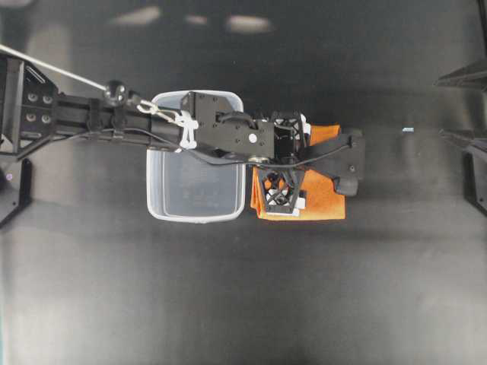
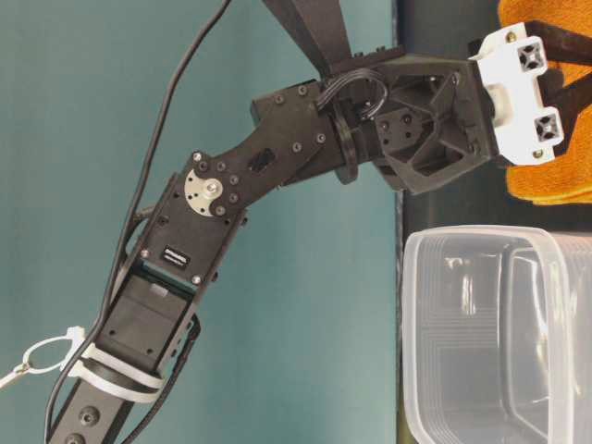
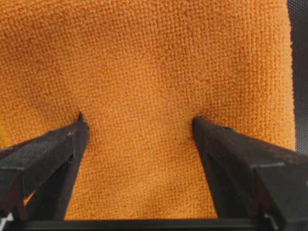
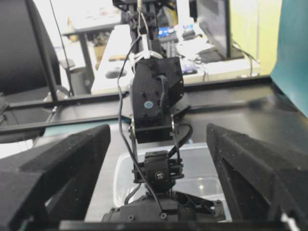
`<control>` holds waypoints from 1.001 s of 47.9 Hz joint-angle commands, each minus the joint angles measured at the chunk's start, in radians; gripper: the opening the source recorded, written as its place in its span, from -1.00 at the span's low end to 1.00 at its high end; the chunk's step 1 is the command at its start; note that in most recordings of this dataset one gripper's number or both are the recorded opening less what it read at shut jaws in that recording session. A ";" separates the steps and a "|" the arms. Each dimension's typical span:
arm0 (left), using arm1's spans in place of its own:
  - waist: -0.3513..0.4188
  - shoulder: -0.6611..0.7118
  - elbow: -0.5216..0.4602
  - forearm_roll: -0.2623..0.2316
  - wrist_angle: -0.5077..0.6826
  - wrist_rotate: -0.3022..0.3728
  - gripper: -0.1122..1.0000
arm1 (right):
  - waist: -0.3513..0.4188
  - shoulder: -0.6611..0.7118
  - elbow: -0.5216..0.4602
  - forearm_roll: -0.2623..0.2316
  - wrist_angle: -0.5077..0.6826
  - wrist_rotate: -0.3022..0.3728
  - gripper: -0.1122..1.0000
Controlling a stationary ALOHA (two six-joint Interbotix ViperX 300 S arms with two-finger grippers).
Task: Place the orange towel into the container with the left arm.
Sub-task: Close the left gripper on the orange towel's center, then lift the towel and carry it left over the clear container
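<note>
Where the dark matte worktop [image 1: 251, 304] carries the scene, it is the largest element, and one of each task item lies on it. The long black left arm [image 1: 221, 133], with cables and white fittings, reaches from the left edge across the single clear translucent plastic rectangular container [image 1: 163, 194] with rounded corners and a thick rim. Through its open top the container shows only its own ribbed floor; no object is seen inside it. Just beside the container's right wall, outside it, lies the one bright orange fuzzy microfibre towel [image 1: 323, 201], roughly square, flat on the worktop. The left claw [image 3: 137, 127] stands over the towel with its two black fingers [image 3: 57, 149] spread apart, their tips pressed against the orange pile and nothing pinched between them. In the right wrist view the right claw [image 4: 159, 139] also stands wide apart, its two wedge-shaped fingers framing the left arm and the container beyond, holding nothing.
</note>
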 commanded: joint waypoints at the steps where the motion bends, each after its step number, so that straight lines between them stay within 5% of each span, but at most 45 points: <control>1: -0.005 0.003 0.003 0.003 0.009 0.003 0.66 | -0.002 0.011 -0.005 0.003 -0.005 0.002 0.60; 16: 0.011 -0.054 -0.051 0.003 0.057 0.014 -0.68 | -0.020 0.011 -0.002 0.005 -0.005 0.002 0.60; 34: 0.012 -0.344 -0.141 0.003 0.304 0.035 -0.70 | -0.052 0.008 0.000 0.005 -0.005 0.002 0.60; 48: 0.014 -0.584 0.152 0.003 0.408 0.038 -0.70 | -0.051 0.006 0.002 0.003 -0.009 0.003 0.60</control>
